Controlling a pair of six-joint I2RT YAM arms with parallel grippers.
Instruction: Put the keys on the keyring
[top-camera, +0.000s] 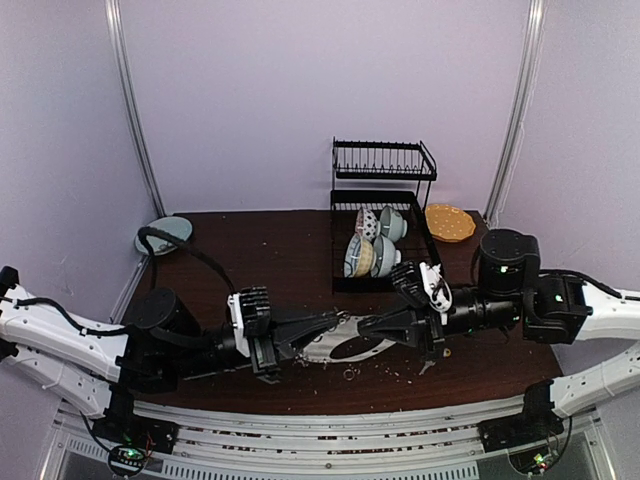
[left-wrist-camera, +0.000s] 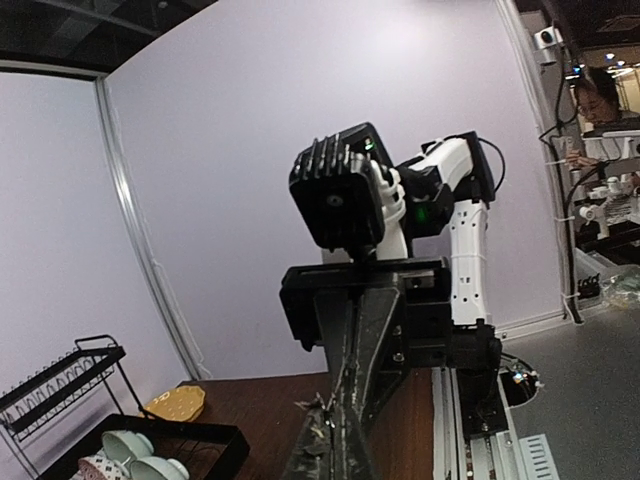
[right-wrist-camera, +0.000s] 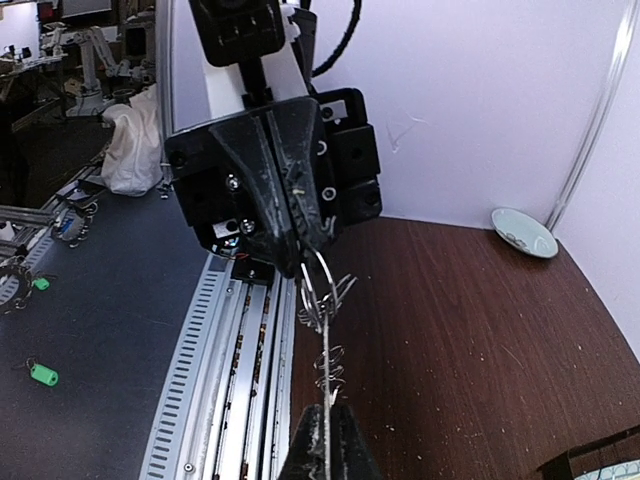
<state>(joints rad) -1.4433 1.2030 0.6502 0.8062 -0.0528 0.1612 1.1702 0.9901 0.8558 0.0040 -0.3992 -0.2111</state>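
Low in the middle of the overhead frame, the left gripper (top-camera: 335, 322) and the right gripper (top-camera: 362, 328) meet tip to tip above the dark table (top-camera: 260, 250). Both sets of fingers are pressed together. Just under them the keyring (top-camera: 335, 352) shows as a pale oval hoop. A tiny loose ring (top-camera: 349, 375) lies on the wood near it. A black dish rack (top-camera: 385, 215) with bowls (top-camera: 375, 250) stands at the upper right.

At the bottom of the left wrist frame, the left gripper (left-wrist-camera: 335, 455) is closed. The right gripper (left-wrist-camera: 340, 402) points at it from the centre, with thin metal bits of the keyring (left-wrist-camera: 318, 412) at its tips.

Bottom centre of the right wrist frame, the right gripper (right-wrist-camera: 326, 440) pinches a thin wire of the keyring (right-wrist-camera: 318, 285). The wire runs up to the left gripper (right-wrist-camera: 305, 258), which is clamped on the loop's upper end. Small coiled pieces dangle between the two grippers. Whether any of them is the key, I cannot tell.
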